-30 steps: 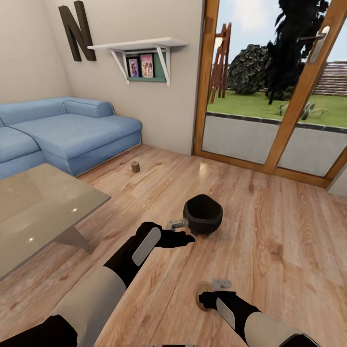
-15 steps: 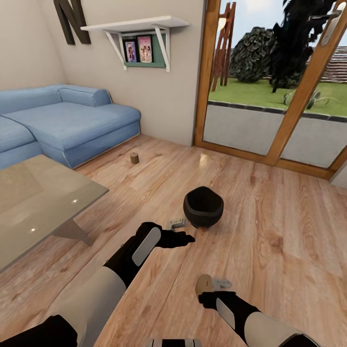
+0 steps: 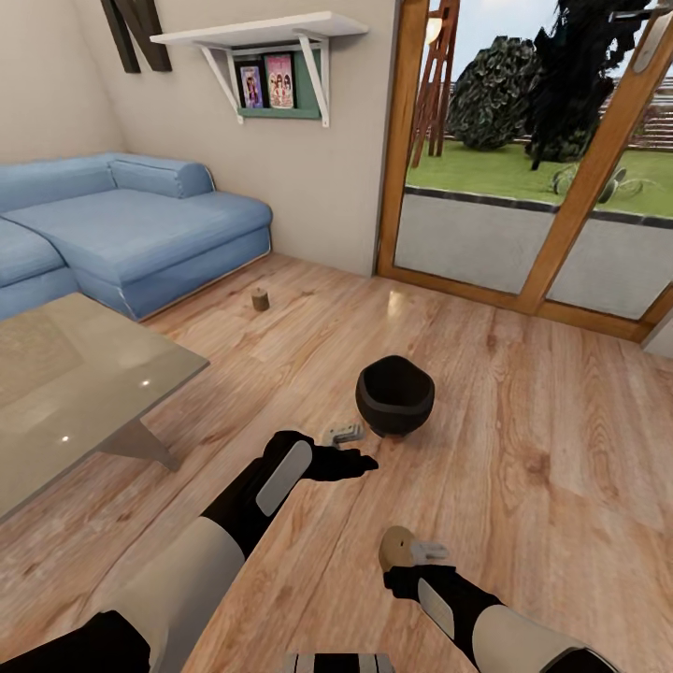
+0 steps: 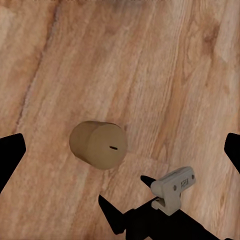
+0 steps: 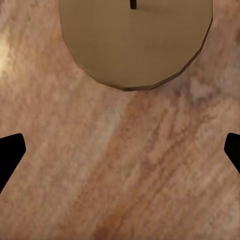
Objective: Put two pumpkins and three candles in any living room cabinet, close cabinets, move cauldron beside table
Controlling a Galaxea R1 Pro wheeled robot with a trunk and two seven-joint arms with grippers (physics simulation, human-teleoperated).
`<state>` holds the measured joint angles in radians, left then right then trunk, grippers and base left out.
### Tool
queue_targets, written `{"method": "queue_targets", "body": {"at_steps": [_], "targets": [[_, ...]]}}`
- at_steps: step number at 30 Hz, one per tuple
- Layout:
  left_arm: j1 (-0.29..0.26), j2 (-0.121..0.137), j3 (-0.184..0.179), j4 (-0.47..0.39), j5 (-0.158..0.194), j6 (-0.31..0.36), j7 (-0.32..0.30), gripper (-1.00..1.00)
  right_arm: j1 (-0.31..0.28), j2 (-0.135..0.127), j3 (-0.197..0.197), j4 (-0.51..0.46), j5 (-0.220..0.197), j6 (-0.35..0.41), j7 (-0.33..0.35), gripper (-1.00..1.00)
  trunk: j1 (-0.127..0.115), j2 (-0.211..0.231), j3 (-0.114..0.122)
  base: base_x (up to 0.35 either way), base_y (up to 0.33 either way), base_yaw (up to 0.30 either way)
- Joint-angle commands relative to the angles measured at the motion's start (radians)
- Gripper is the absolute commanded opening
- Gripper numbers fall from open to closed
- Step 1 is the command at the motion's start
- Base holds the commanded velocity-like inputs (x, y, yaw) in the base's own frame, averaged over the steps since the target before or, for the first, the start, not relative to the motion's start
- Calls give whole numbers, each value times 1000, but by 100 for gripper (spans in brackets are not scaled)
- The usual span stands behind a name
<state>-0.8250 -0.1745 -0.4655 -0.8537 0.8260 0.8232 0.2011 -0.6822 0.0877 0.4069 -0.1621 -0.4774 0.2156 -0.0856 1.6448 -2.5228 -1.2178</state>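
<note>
Facing a wooden floor (image 3: 523, 449) with one sofa (image 3: 121, 234), one table (image 3: 65, 393), one cauldron (image 3: 394, 394) and two candles.
The table lies left of the left gripper (image 3: 360, 462), the cauldron just beyond it. One candle (image 3: 260, 299) stands far ahead near the sofa; the other candle (image 3: 396, 547) tips just ahead of the right gripper (image 5: 120, 155). Both grippers are spread wide, holding nothing.

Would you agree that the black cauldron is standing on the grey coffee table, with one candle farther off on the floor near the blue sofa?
Not quite: the head view shows the cauldron standing on the wooden floor, apart from the coffee table and just beyond the left gripper. The rest holds: a candle sits farther off on the floor near the blue sofa.
</note>
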Motion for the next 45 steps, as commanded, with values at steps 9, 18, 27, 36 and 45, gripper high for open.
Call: {"method": "queue_targets", "body": {"at_steps": [9,18,27,36,45], "targets": [[0,0,0,-1,10,2,10,100,1,2,9,-2,-9,5,-6,100,0,0,-1,250,0,0],[-1,0,-1,-1,10,2,9,100,1,3,9,-2,-9,5,-6,100,0,0,-1,61,0,0],[0,0,-1,-1,10,2,10,100,1,3,9,-2,-9,5,-6,100,0,-1,-5,0,0,0],[-1,0,-1,-1,10,2,9,100,1,3,9,-2,-9,5,-6,100,4,-3,-39,0,0,0],[-1,0,-1,-1,10,2,9,100,1,4,9,-2,-9,5,-6,100,8,-5,-74,0,0,0]]}}
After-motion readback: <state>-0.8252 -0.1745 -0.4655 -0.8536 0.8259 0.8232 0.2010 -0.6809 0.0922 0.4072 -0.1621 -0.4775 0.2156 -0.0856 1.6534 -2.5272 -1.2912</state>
